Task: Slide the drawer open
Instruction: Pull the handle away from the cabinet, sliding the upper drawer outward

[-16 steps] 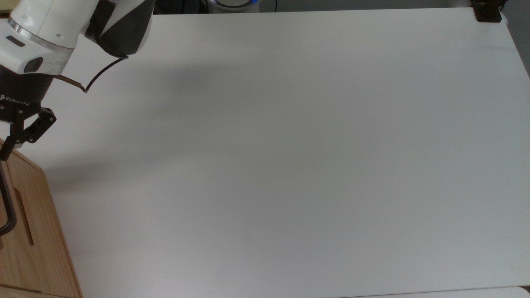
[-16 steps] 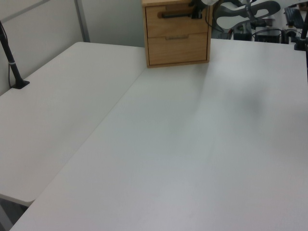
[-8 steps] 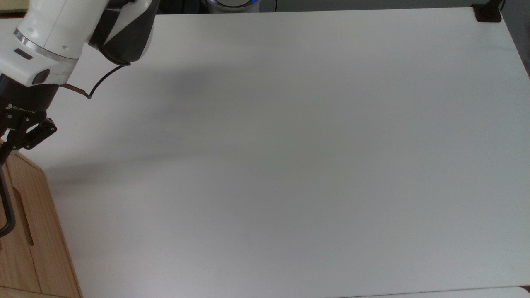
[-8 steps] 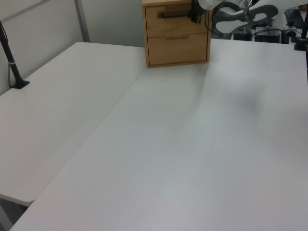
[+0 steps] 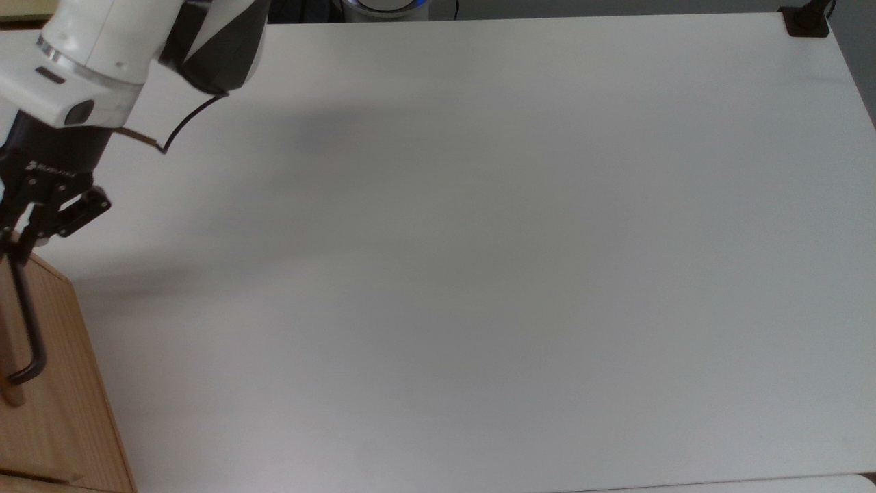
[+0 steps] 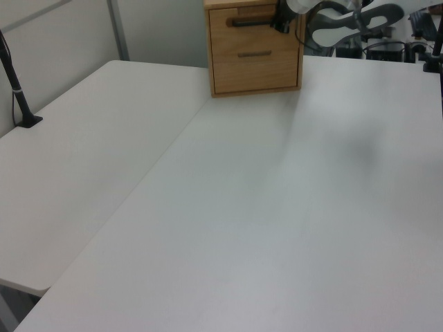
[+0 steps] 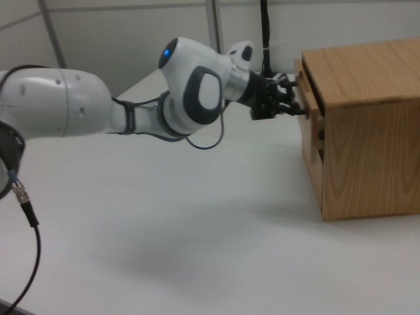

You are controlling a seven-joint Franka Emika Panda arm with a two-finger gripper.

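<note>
1. Gripper (image 5: 15, 248) at the top view's far left edge, fingers closed on the near end of the black handle (image 5: 27, 322).
2. Drawer (image 7: 308, 88) is the upper one in the wooden cabinet (image 7: 367, 125), at the right view's right; front stands slightly proud of the casing.
3. Lower drawer (image 6: 255, 66) flush.
4. White table (image 5: 479, 239) underneath.
</note>
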